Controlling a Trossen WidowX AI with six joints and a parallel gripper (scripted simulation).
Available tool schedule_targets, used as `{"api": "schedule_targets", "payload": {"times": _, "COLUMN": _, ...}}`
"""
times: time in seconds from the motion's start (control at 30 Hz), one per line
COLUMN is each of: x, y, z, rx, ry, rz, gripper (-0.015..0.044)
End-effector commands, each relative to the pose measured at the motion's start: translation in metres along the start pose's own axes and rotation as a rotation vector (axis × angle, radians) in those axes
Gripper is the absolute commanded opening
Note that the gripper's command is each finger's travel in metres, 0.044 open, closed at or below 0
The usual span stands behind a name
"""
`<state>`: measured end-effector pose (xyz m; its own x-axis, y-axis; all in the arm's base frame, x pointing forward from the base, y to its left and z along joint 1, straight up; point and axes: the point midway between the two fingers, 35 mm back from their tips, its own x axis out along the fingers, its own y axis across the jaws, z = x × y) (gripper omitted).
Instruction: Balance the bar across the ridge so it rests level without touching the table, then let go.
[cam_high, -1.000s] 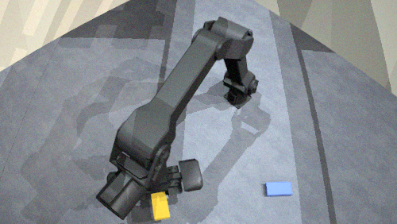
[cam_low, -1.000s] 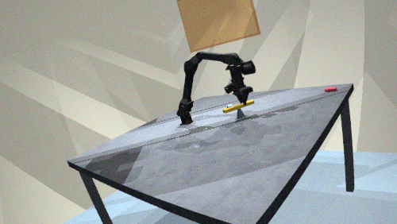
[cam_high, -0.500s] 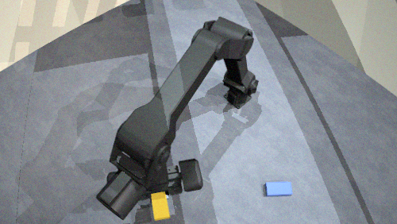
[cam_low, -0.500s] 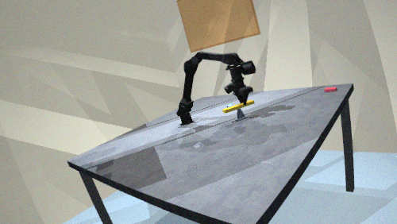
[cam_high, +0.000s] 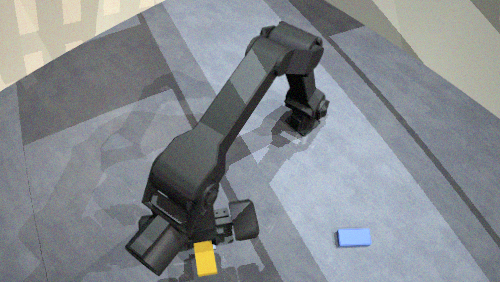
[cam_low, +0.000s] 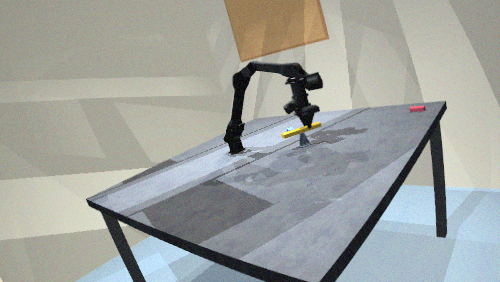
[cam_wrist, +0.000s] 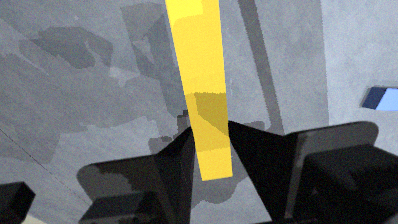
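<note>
The long yellow bar (cam_high: 205, 260) (cam_low: 292, 133) (cam_wrist: 202, 65) is held above the table. My gripper (cam_low: 309, 126) (cam_wrist: 209, 128) is shut on the bar, nearer one end than its middle; a short stub shows past the fingers in the wrist view. In the top view the arm hides the fingers. The grey ridge (cam_low: 304, 141) stands on the table under the bar, near its middle in the exterior view. Its peak appears to meet the bar's underside, but whether they touch is too small to tell. Both bar ends are clear of the table.
A blue block (cam_high: 354, 237) (cam_wrist: 387, 99) lies on the table to the side of the bar. A red block (cam_low: 417, 108) lies near the table's far right corner. An orange panel (cam_low: 280, 27) shows behind the arm. Patchy shadows cover the table (cam_low: 200, 210).
</note>
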<state>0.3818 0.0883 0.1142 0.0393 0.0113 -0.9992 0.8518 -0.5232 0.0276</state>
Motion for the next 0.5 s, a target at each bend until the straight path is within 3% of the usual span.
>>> {"api": "schedule_targets", "payload": {"times": 0.0, "x": 0.0001, "y": 0.0, "z": 0.0001, "rx": 0.0, "ry": 0.0, "rz": 0.0, "gripper": 0.0131}}
{"api": "schedule_targets", "payload": {"times": 0.07, "x": 0.0001, "y": 0.0, "z": 0.0001, "rx": 0.0, "ry": 0.0, "rz": 0.0, "gripper": 0.0167}}
{"api": "schedule_targets", "payload": {"times": 0.47, "x": 0.0001, "y": 0.0, "z": 0.0001, "rx": 0.0, "ry": 0.0, "rz": 0.0, "gripper": 0.0167}}
